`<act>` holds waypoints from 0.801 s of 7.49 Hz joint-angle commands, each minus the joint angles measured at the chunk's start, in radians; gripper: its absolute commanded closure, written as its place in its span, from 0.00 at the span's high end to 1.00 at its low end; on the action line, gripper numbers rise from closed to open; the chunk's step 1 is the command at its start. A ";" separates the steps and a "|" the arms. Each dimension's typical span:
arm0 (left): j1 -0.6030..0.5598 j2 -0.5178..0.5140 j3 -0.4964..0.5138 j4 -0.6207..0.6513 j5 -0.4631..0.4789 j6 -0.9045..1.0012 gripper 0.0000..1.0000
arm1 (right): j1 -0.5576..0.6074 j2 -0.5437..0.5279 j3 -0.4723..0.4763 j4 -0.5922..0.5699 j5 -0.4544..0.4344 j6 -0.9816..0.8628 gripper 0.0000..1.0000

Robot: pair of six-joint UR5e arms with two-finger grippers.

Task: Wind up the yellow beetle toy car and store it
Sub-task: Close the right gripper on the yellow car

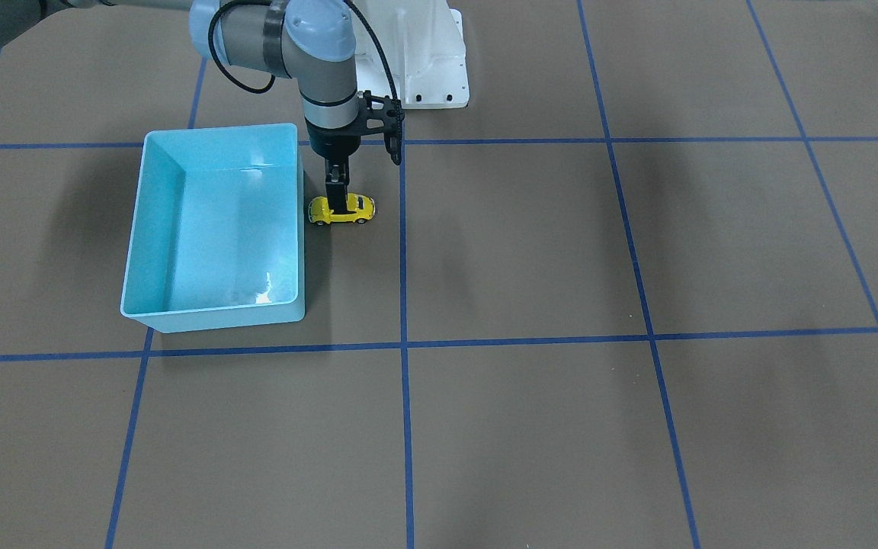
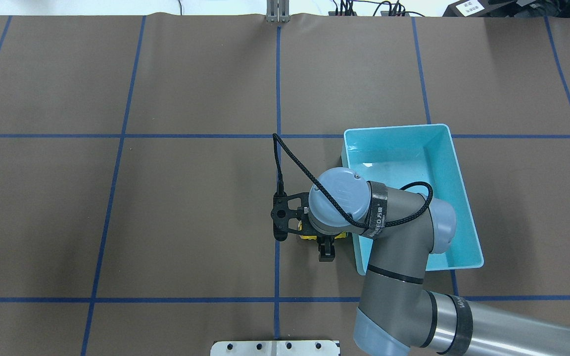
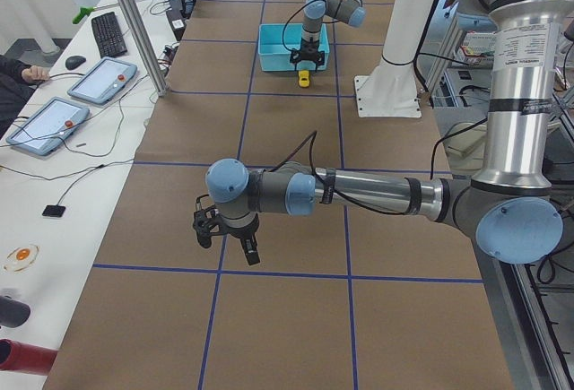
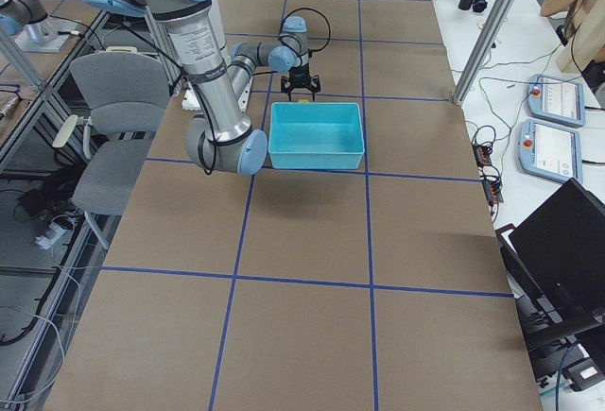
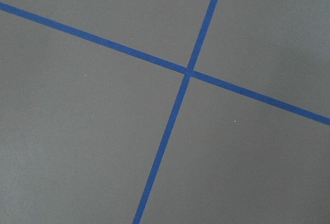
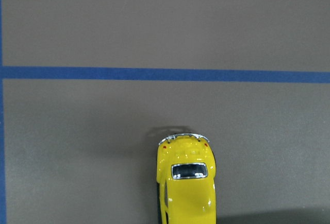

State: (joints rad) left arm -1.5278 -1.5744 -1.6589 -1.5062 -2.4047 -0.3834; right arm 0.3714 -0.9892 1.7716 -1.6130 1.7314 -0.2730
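Brown table [image 1: 561,252], yellow beetle toy car [image 1: 360,207]

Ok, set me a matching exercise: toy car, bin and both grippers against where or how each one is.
Things:
1. toy car
2. bin
3. right gripper
4. left gripper

Place or state:
A. above a blue tape crossing
B. light blue
C. on the table beside the bin
D. open above the toy car

Pairs: 1-C, 2-B, 3-D, 4-A

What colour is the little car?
The toy car is bright yellow with dark windows, clearest in the right wrist view.
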 commanded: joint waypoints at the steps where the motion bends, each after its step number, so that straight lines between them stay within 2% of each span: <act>1: 0.000 0.001 0.004 0.000 -0.001 0.000 1.00 | 0.000 -0.003 -0.055 0.079 0.002 0.001 0.99; 4: 0.002 -0.001 0.004 0.000 0.001 0.000 1.00 | -0.003 -0.013 -0.057 0.079 0.007 0.000 0.98; 5: 0.000 -0.001 0.004 0.000 -0.001 0.000 1.00 | -0.005 -0.016 -0.057 0.079 0.008 0.000 0.80; 6: 0.000 -0.001 0.002 0.000 -0.001 0.000 1.00 | -0.005 -0.023 -0.057 0.082 0.010 0.000 0.51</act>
State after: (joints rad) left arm -1.5270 -1.5756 -1.6554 -1.5064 -2.4047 -0.3835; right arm 0.3674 -1.0052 1.7155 -1.5334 1.7393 -0.2730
